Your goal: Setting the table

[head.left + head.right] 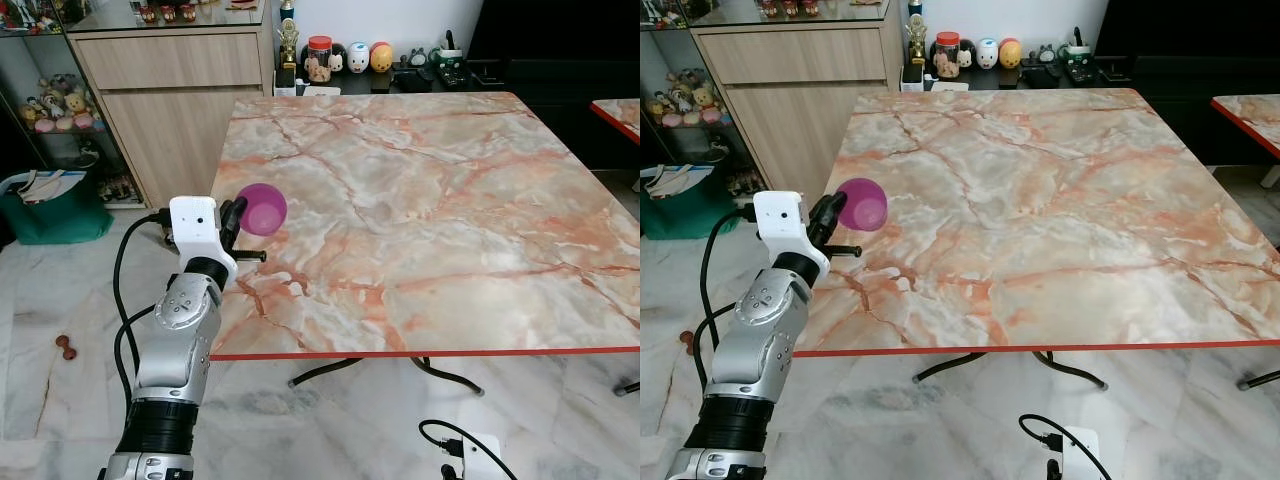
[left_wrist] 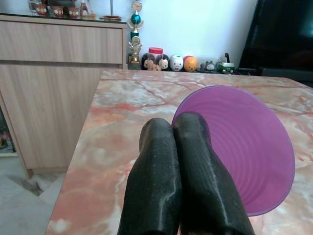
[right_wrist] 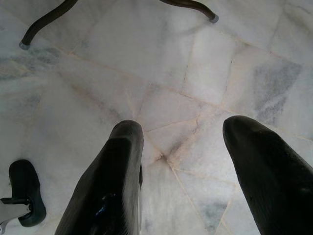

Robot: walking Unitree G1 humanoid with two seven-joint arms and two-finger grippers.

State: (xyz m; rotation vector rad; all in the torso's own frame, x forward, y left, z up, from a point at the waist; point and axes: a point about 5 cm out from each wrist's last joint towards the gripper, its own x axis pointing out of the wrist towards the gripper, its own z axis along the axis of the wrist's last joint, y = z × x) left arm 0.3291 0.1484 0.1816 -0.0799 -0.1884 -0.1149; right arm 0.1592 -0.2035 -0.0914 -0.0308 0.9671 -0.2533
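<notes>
Left hand [image 1: 236,222] pinching a purple bowl [image 1: 263,208] over the bare marble counter [image 1: 430,210]; jars [image 1: 319,58] lining the far shelf. Right hand [image 3: 181,161] hanging wide above floor tiles.

Left silver arm [image 1: 175,350] raised, forearm angled up toward the table edge, white wrist camera block on top. Left gripper [image 2: 182,128]: two black fingers pressed together, clamped on the rim of a purple plastic bowl [image 2: 249,147]. Right gripper [image 3: 186,142] hangs low, pointing at floor, fingers spread wide apart.
</notes>
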